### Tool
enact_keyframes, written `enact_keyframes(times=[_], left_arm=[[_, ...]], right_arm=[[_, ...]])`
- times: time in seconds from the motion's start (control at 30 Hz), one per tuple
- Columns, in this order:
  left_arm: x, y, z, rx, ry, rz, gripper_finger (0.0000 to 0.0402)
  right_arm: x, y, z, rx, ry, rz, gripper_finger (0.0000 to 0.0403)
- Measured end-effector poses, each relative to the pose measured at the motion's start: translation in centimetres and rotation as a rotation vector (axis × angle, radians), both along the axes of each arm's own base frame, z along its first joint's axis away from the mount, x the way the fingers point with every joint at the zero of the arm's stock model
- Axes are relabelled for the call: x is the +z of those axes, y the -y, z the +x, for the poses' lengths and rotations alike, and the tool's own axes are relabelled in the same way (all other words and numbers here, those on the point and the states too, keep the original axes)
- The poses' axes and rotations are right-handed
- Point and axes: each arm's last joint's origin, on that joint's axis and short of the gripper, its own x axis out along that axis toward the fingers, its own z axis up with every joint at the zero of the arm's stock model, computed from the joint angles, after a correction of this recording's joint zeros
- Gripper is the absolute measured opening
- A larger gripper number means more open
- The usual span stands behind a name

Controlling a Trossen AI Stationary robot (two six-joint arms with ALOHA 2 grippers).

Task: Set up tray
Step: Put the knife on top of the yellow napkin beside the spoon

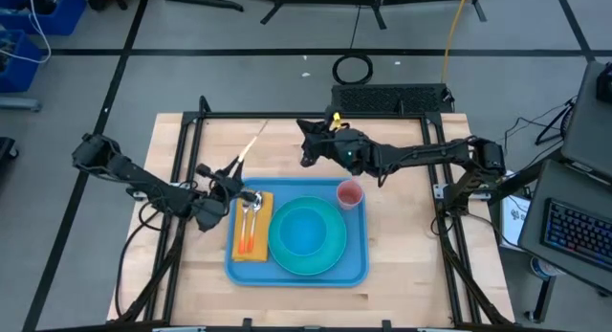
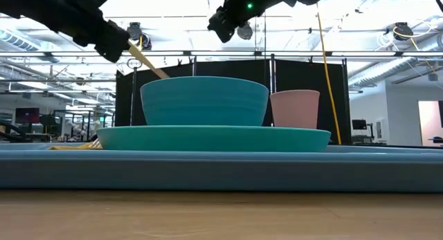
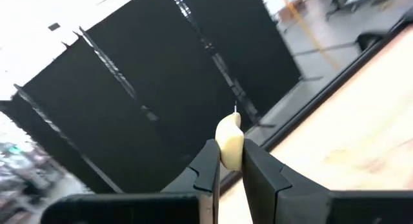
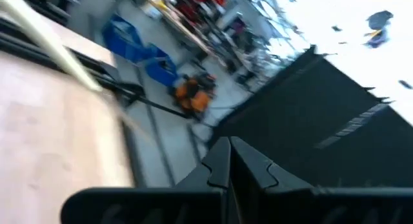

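Teal plate [image 1: 308, 238] with bowl [image 2: 204, 100], pink cup [image 1: 349, 194], orange napkin [image 1: 252, 238].

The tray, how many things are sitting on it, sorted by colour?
On the light-blue tray:
Teal: 2, the plate and the bowl on it
Pink: 1, the cup
Orange: 1, the napkin
Silver: 2 pieces of cutlery on the napkin, kind unclear
Total: 6

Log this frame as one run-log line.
left tool: shut on knife, lifted | right tool: shut, empty, raised | tray: plate, bowl, cup, napkin, spoon on it
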Motion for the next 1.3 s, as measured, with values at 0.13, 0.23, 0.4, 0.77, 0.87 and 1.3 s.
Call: enact_keyframes(times=[0.13,0.23,0.4,0.77,0.87,1.3], left_arm=[[0.3,-0.8,0.4,0.043,-0.139,0.061,0.0045],[0.3,-1.1,0.4,0.055,-0.306,0.131,0.0045],[0.0,-0.9,0.6,0.050,-0.402,0.173,0.0045],[-3.6,0.3,2.2,0.027,-0.691,0.306,0.0045],[-4.4,1.0,2.8,0.005,-0.756,0.344,0.0045],[-4.7,2.7,2.6,-0.058,-0.654,0.324,0.0045]], right_arm=[[-0.3,1.4,0.0,0.098,0.062,0.120,0.0000],[-0.5,2.7,-0.2,0.199,0.092,0.215,0.0000],[-0.4,5.1,-0.8,0.338,0.169,0.409,0.0000],[2.1,8.8,-4.6,0.488,0.336,0.842,0.0000],[2.5,8.7,-4.9,0.484,0.347,0.850,0.0000],[1.6,10.7,-6.5,0.660,0.267,1.269,0.0000]])
